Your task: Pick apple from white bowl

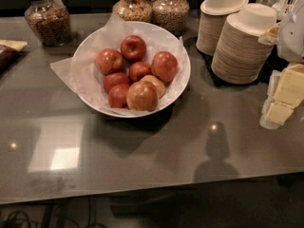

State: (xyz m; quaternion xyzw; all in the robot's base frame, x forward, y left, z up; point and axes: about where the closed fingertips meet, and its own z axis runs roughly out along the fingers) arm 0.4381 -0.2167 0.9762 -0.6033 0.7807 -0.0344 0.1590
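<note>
Dim warm light, square glare on table [156, 146], soft blur, jaws pale at right edge

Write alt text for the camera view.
A white bowl lined with paper holds about seven apples, a large red apple at its right. The end effector sits at the right edge, apart from the bowl; stacked beige bowls and jars stand behind.

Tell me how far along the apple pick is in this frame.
Done: nothing yet; the apple sits among the other apples in the white bowl. In hand: the pincer hangs at the picture's right edge, well apart from the bowl. Left: reach in, grasp the apple, lift it out.
</note>
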